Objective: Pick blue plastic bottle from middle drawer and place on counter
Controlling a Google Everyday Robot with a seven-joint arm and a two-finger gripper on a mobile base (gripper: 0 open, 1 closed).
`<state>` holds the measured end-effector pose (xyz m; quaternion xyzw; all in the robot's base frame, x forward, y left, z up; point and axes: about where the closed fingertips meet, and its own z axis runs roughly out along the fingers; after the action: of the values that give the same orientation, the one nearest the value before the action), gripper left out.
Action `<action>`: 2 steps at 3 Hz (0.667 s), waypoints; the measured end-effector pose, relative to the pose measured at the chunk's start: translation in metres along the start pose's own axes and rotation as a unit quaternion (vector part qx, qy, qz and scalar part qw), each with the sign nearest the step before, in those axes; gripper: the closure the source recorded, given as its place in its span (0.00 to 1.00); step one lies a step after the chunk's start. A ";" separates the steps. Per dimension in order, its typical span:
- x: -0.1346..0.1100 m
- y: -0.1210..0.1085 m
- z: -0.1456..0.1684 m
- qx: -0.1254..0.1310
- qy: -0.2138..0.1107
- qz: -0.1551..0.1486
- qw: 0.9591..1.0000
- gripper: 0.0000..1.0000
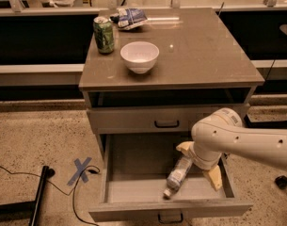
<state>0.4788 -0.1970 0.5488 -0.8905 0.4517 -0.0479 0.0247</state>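
Hanging in the drawer (133, 166), the gripper (198, 166) has fingers wide apart, just by 1 bottle (177, 177), not gripping it. On the counter (204, 55): 1 bowl (139, 55), 1 can (104, 34), 1 bag (131, 18).

Green can (104, 34), seemingly cream gripper (198, 166) in drawer (133, 166)

green soda can (104, 34) | white bowl (139, 56) | crumpled snack bag (131, 18) | blue tape X (82, 170) on floor (39, 140)
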 end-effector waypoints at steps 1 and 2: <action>0.003 -0.007 0.008 0.018 -0.006 -0.031 0.999 0.00; 0.019 -0.029 0.042 0.051 -0.044 -0.047 0.997 0.00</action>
<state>0.5175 -0.1952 0.5103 -0.9096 0.4049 -0.0323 0.0873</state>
